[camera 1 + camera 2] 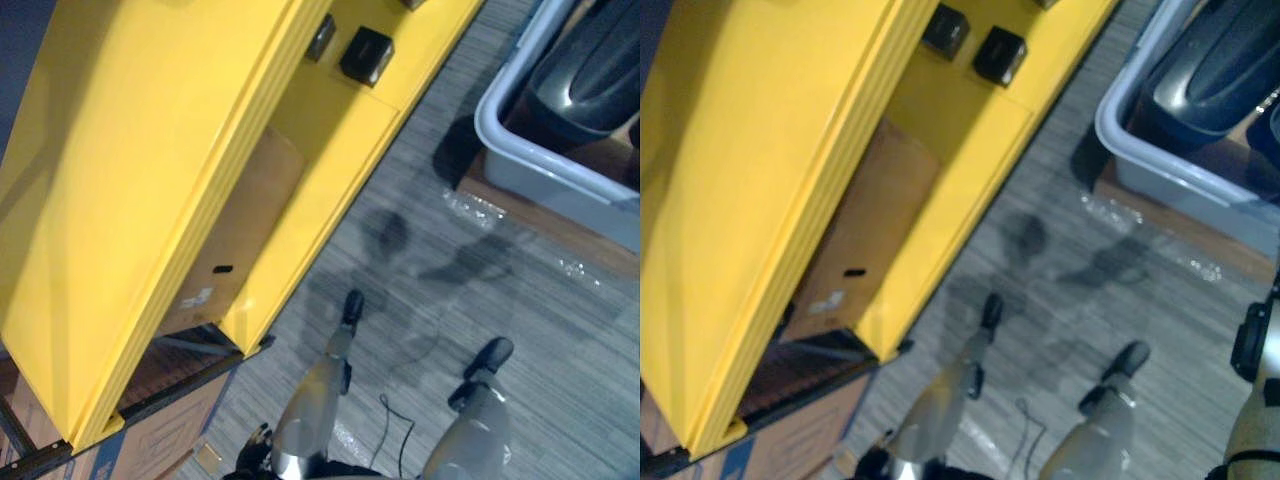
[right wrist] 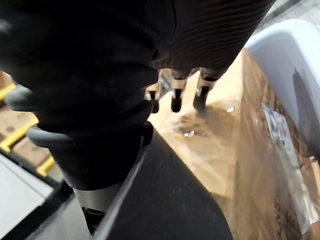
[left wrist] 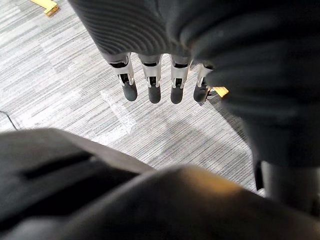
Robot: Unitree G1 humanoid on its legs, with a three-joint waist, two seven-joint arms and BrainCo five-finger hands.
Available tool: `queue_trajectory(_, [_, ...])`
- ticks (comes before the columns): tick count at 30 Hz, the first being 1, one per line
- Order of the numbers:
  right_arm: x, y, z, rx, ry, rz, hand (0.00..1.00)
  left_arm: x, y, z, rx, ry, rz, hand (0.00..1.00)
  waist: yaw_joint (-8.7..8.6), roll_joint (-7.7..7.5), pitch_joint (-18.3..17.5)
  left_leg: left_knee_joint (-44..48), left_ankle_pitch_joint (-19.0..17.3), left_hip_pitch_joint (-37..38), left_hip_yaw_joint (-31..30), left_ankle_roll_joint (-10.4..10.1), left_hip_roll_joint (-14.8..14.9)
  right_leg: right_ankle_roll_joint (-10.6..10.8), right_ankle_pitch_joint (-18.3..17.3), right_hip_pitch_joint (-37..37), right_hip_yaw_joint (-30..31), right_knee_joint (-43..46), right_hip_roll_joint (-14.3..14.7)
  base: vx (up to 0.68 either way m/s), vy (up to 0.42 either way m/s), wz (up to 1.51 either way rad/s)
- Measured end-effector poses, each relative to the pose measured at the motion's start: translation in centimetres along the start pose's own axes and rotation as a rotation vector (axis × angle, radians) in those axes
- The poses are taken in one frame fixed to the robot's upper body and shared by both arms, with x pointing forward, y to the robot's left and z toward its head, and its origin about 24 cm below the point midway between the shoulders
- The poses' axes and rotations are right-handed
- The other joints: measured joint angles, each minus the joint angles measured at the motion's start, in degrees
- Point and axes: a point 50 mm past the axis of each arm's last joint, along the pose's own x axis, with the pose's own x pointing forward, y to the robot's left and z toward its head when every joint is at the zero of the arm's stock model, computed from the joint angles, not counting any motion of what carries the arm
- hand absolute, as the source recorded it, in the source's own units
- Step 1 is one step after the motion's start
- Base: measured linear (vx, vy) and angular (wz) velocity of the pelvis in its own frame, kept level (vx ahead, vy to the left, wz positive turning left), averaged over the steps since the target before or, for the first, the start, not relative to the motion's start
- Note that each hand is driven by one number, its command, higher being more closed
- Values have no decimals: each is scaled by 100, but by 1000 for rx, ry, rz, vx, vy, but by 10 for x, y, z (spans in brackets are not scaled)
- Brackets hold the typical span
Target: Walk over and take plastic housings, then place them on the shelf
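Two black plastic housings [image 1: 365, 55] are sitting on the yellow shelf [image 1: 130, 180], with more dark housings [image 1: 590, 60] waiting in the grey bin [image 1: 540, 172]. The left robot hand [image 3: 152, 85] and right robot hand [image 2: 176, 100] are hanging with fingers spread straight, carrying nothing.

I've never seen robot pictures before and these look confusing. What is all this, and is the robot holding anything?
These come from a walking robot with two arms. The two wide pictures are taken by its head cameras, looking down. They show a yellow shelf with two small black parts on it and a cardboard box lower down in it. There is also grey carpet and a grey bin holding dark plastic housings. The other two pictures come from cameras on its wrists. The left hand hangs over the carpet with straight fingers. The right hand hangs over a brown box inside the bin. Both hands are empty.
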Motion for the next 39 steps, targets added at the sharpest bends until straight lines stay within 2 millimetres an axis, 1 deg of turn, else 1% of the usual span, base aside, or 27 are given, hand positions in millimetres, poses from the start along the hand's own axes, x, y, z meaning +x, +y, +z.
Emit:
queue_trajectory(2, [2,-3,-1,-21,11,0,100,0,0,0,0,0,0,0,2,0,0,0,0,0,-11,0,1,-4,-19,-1,-2,26,-3,-17,-16,3])
queue_trajectory(6, [9,-16,-4,-91,15,-15,100,0,0,0,1,0,5,0,1,0,0,0,3,7,-19,-4,6,-1,-42,-5,1,58,-6,0,0,0])
queue_trajectory(10, [12,-20,-5,-123,27,-8,100,0,-1,2,3,-11,12,0,-29,0,0,0,4,29,-7,-4,13,-11,-51,-3,16,74,0,0,0,0])
queue_trajectory(12, [12,-20,-7,-158,38,3,100,0,-1,3,2,-17,16,0,-43,0,0,1,4,52,0,-4,15,-20,-57,5,26,91,2,0,0,0])
queue_trajectory(17, [7,-11,-17,-271,68,51,100,0,-1,11,-3,-63,41,0,-62,-7,4,-5,4,177,35,-4,20,-37,-69,72,103,143,7,-6,-2,-3])
queue_trajectory(19, [4,-6,-21,-321,67,68,100,-1,0,18,-9,-97,51,0,-114,-15,9,-9,3,283,27,-4,24,-30,-80,198,95,132,10,0,0,0])
queue_trajectory(22, [1,0,-21,-355,31,90,100,-2,3,27,9,-140,53,0,-172,-45,30,-13,3,357,44,-5,38,-17,-101,261,112,127,24,-16,-9,-3])
queue_trajectory(23, [-1,2,-22,-374,14,97,100,-3,3,33,10,-165,53,0,-192,-73,50,-16,3,388,63,-5,56,-16,-100,284,127,116,45,-20,-26,-8])
queue_trajectory(25, [-6,9,-29,-405,6,116,100,-6,6,34,29,-180,62,0,-293,-139,96,-40,0,464,79,-9,102,-7,-92,410,118,36,109,-2,-33,-6])
queue_trajectory(27, [-11,15,-32,-416,-27,140,100,-12,14,40,31,-207,86,0,-385,-323,222,-41,-21,579,133,-35,163,-8,-76,523,132,-28,176,16,-43,-10])
queue_trajectory(29, [-14,17,-35,-425,-46,149,100,-15,18,42,28,-214,100,0,-430,-425,289,-39,-35,643,154,-54,206,-5,-34,623,122,-108,235,22,-40,-7])
queue_trajectory(30, [-15,16,-37,-420,-57,151,100,-18,19,47,32,-223,105,0,-452,-500,336,-38,-47,713,156,-70,239,12,2,724,108,-169,277,26,-33,-4])
queue_trajectory(32, [-19,19,-41,-409,-82,162,100,-22,22,49,39,-223,129,0,-461,-586,342,-37,-54,808,167,-78,276,12,8,849,87,-211,320,17,-16,-1])
queue_trajectory(33, [-28,25,-48,-397,-99,177,100,-28,23,49,53,-228,168,0,-461,-676,327,-20,-60,910,182,-87,310,8,19,969,71,-250,361,28,-35,-1])
queue_trajectory(34, [-31,28,-51,-384,-100,181,100,-30,24,50,64,-231,180,0,-461,-701,320,-19,-64,947,180,-92,327,4,22,1028,54,-274,383,15,-39,0])
queue_trajectory(36, [-45,36,-64,-378,-113,210,100,-36,28,52,103,-238,210,0,-438,-826,278,-18,-74,1020,175,-105,399,-12,32,1176,-20,-337,461,-19,-34,5])
queue_trajectory(37, [-48,38,-67,-374,-110,217,100,-37,29,54,125,-244,213,0,-427,-863,260,-18,-77,1026,170,-109,424,-19,35,1209,-41,-369,487,-38,-35,2])
queue_trajectory(38, [-56,43,-77,-369,-95,234,100,-40,32,56,150,-248,219,0,-388,-966,206,-18,-82,1028,177,-116,462,-27,39,1224,-47,-414,535,-35,-28,-2])
queue_trajectory(39, [-60,46,-82,-371,-87,246,100,-41,34,57,172,-249,221,0,-369,-1017,173,-18,-85,1027,181,-119,475,-32,39,1230,-46,-441,556,-38,-27,-8])
